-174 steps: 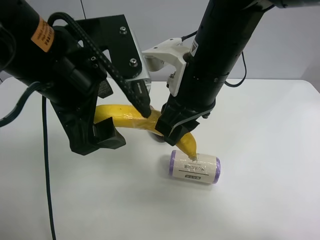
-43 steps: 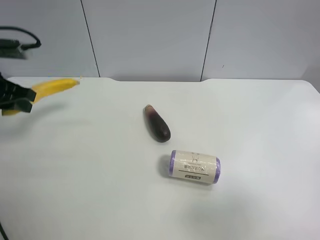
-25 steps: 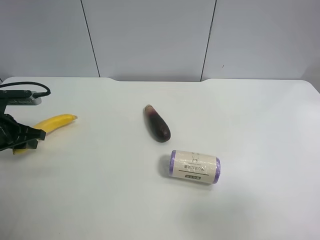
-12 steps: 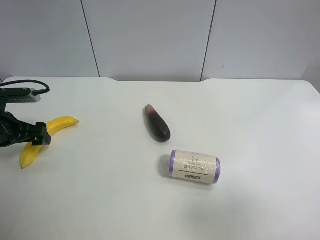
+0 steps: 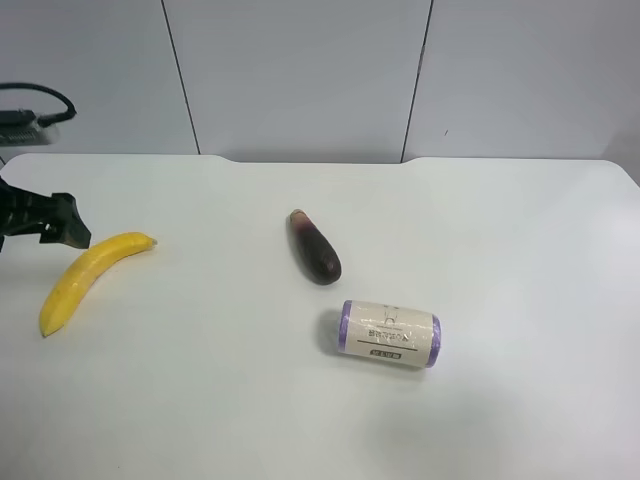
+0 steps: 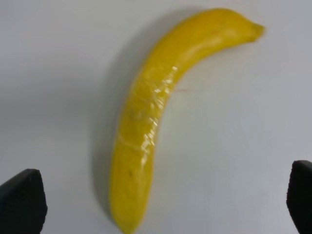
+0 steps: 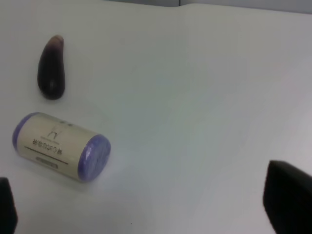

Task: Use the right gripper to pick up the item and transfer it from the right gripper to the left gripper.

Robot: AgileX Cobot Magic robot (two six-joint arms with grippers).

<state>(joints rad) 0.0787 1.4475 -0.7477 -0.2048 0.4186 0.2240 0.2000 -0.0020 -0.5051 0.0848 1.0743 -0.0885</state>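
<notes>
Exterior high: banana (image 5: pixel 88 277) lies diagonally, stem toward eggplant (image 5: pixel 315 247).

Bright even overhead light, soft faint shadows on the white table (image 5: pixel 500 420), glossy highlight along the banana (image 6: pixel 151 112), both wrist views slightly soft, fingertips blurred

Banana (image 5: pixel 88 274) lies alone on bare tabletop (image 5: pixel 200 400). Eggplant (image 5: pixel 315 246) and labelled roll (image 5: pixel 388 333) stand well apart from it.
</notes>
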